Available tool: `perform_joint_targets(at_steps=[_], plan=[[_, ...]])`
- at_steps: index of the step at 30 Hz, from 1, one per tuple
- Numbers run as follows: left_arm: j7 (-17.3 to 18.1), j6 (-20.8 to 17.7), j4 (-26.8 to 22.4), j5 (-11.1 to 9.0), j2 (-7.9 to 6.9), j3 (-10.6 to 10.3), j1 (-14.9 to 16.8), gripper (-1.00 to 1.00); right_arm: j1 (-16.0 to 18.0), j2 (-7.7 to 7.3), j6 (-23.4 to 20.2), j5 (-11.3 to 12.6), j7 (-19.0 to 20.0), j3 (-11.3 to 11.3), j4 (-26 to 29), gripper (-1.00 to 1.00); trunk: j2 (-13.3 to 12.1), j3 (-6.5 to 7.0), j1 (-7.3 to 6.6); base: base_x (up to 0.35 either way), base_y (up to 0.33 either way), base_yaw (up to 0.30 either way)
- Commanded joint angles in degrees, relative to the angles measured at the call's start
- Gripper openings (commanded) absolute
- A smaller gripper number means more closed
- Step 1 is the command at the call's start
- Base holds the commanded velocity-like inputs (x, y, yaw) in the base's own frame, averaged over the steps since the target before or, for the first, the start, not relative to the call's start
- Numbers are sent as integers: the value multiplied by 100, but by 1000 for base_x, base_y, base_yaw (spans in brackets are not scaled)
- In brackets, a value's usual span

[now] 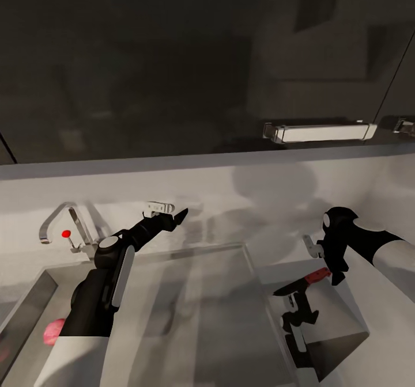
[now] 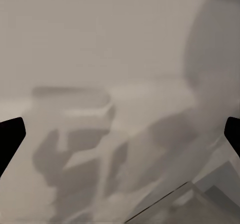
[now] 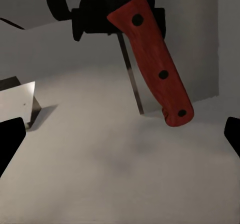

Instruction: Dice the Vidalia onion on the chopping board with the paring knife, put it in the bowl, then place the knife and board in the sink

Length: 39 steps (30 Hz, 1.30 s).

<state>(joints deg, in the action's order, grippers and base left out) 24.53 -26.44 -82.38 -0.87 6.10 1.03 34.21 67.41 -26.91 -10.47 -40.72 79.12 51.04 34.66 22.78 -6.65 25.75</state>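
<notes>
Nearest, at the near-left corner of the rectangular grey steel sink basin (image 1: 190, 318), a small pink rounded lump (image 1: 52, 330) sits half hidden behind the left forearm. It's probably the Vidalia onion, but too little shows to be sure. If it is, the onion is not yet out and nothing has been diced. Further back, on the flat grey steel drainboard (image 1: 340, 318) along the basin's right edge, is the small paring knife with red handle and dark pointed blade (image 1: 305, 281). It looks to be lying there with the blade pointing toward the basin, and the steel mirrors the arm above it. The right gripper (image 1: 339, 272) hangs just beside the handle end. In the right wrist view the fingers (image 3: 11, 139) are spread wide with the red handle (image 3: 155, 59) ahead of them and untouched, so they're open and gripping nothing. The left gripper (image 1: 177, 216) is over the basin's far edge facing the pale back wall (image 1: 259, 179), near the chrome angular tap with the red dot (image 1: 66, 226). Its fingers (image 2: 10, 134) are also spread and empty. The glossy black upper cabinet (image 1: 173, 59) is beyond. My read is that the step in hand concerns the knife, either grasping or just releasing it; I can't tell which. A grasp would mean lowering the right wrist, centring the handle between the fingers and closing. The left arm would have to pull back and drop to reach the near-left corner.
</notes>
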Motion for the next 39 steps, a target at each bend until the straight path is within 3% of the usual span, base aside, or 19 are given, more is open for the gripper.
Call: perform_joint_targets(at_steps=[1, 25, 36, 39], plan=[[24, -46, -6, -10, 5, 11, 6, 100, 9, -7, -60, 10, 15, 30, 14, 100, 14, -19, 4, 0, 0, 0], [25, -46, -6, -10, 5, 11, 7, 100, 9, -7, -68, 18, 182, -47, 130, 100, 14, -189, 4, 0, 0, 0], [25, -46, -6, -10, 5, 11, 7, 100, 9, -8, -86, 11, 182, -169, 267, 100, 14, -271, 4, 0, 0, 0], [25, -46, -6, -10, 5, 11, 7, 100, 9, -14, -76, 11, 183, -302, 289, 100, 14, -290, 4, 0, 0, 0]])
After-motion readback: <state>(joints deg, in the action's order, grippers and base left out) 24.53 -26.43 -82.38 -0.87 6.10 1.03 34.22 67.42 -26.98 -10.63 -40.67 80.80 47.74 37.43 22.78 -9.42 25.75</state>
